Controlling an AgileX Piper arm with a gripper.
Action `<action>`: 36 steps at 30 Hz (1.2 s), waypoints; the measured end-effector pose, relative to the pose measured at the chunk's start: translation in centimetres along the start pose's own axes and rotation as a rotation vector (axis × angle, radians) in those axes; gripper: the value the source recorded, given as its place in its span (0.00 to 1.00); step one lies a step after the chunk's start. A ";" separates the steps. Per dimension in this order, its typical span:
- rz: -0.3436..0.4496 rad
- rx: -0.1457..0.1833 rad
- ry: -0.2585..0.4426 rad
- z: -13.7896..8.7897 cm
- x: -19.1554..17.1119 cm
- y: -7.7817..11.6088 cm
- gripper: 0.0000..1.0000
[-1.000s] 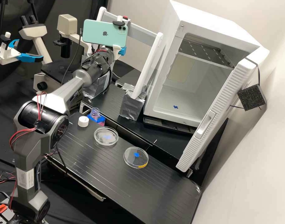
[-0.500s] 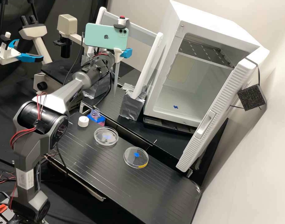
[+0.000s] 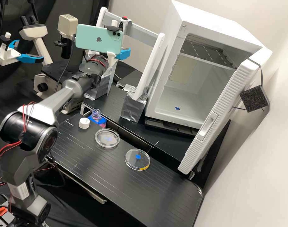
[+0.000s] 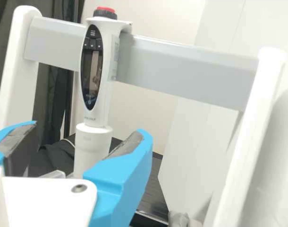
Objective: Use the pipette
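At the left of the high view, we have drawn the arm point(image 3: 64, 96) back leftward in the last half second. At the upper middle, our fingers point(image 4: 127, 172) are spread open around nothing; just beyond them the pipette point(image 4: 97, 90) hangs on the rack point(image 4: 182, 71), ungripped. We read that as a release or a back-off to realign; any further pipetting would need a fresh grip.

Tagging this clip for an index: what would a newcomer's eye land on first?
Probably the mint-green phone above the arm's wrist, then the white cabinet with its door open, at the high view's right. In the wrist view, the red-topped pipette, upright at the grey crossbar beyond the open jaws, draws attention.
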 end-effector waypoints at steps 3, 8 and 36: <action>-0.010 0.002 0.005 0.0 -1.2 -0.3 1.00; -0.007 0.001 0.003 0.5 -4.7 -0.4 1.00; 0.103 0.197 -0.320 9.7 -18.6 -6.1 1.00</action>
